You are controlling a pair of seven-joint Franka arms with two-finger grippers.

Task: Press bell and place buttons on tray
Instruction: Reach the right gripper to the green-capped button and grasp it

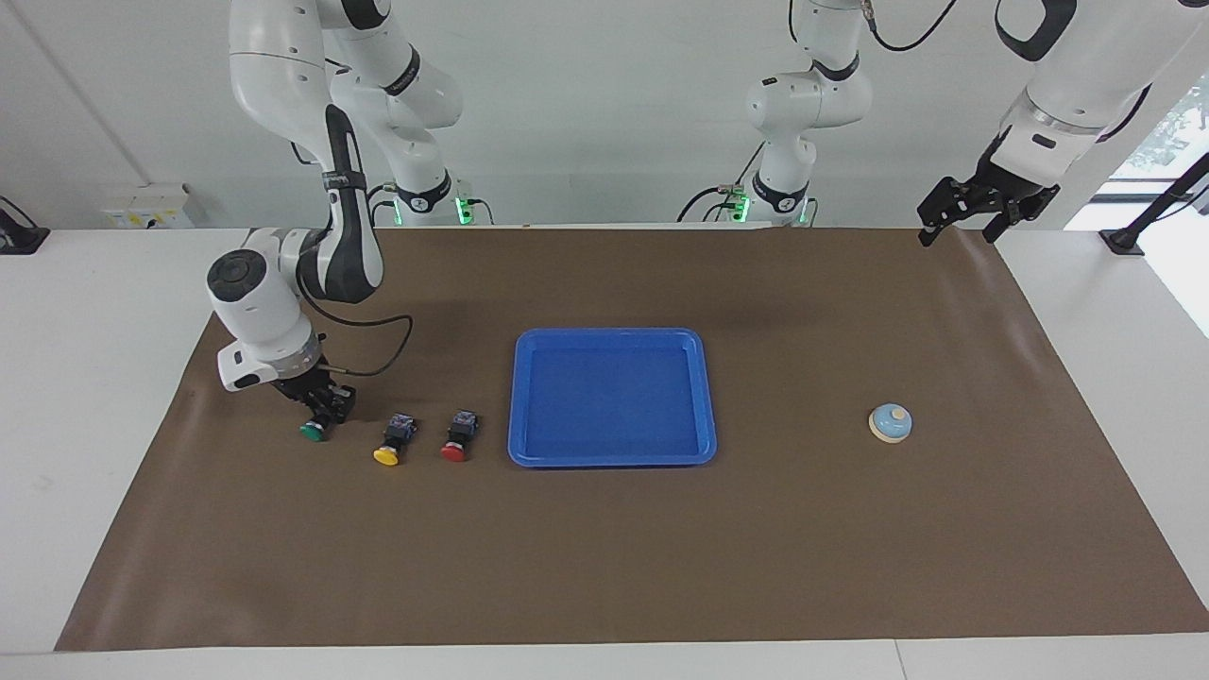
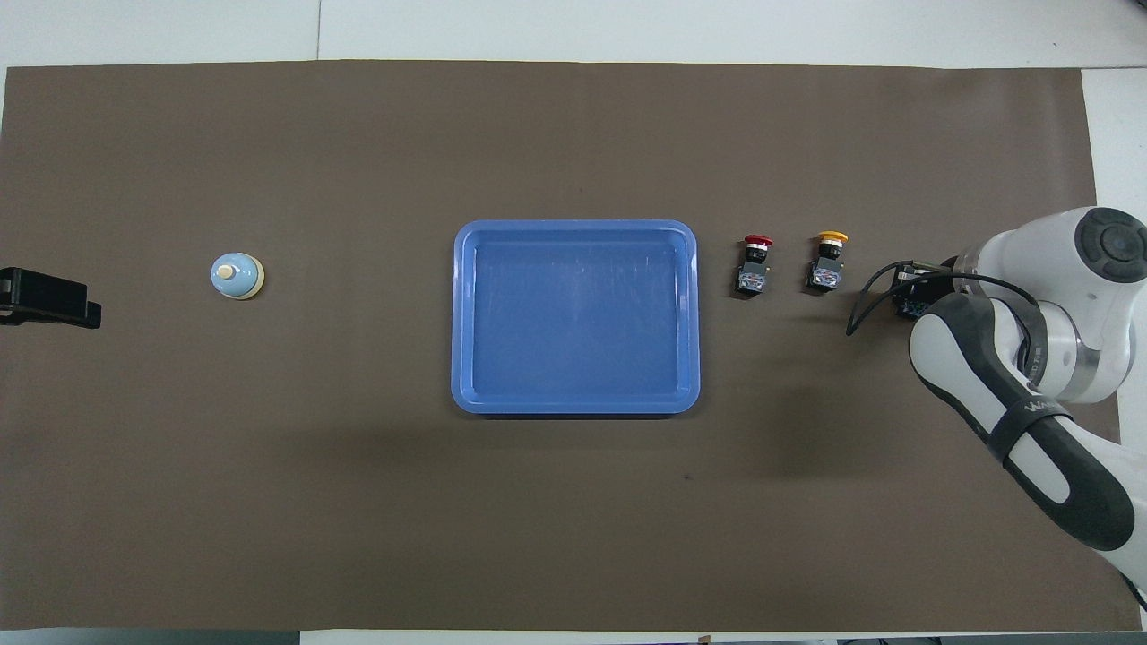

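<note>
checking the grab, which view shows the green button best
The facing view: the green button shows its cap below the right claw, which is shut on its black body. In the overhead view the right arm hides most of the button.

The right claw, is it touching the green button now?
Touching. In the facing view the right claw is down at the green button, shut on its black body, with only the green cap showing.
</note>
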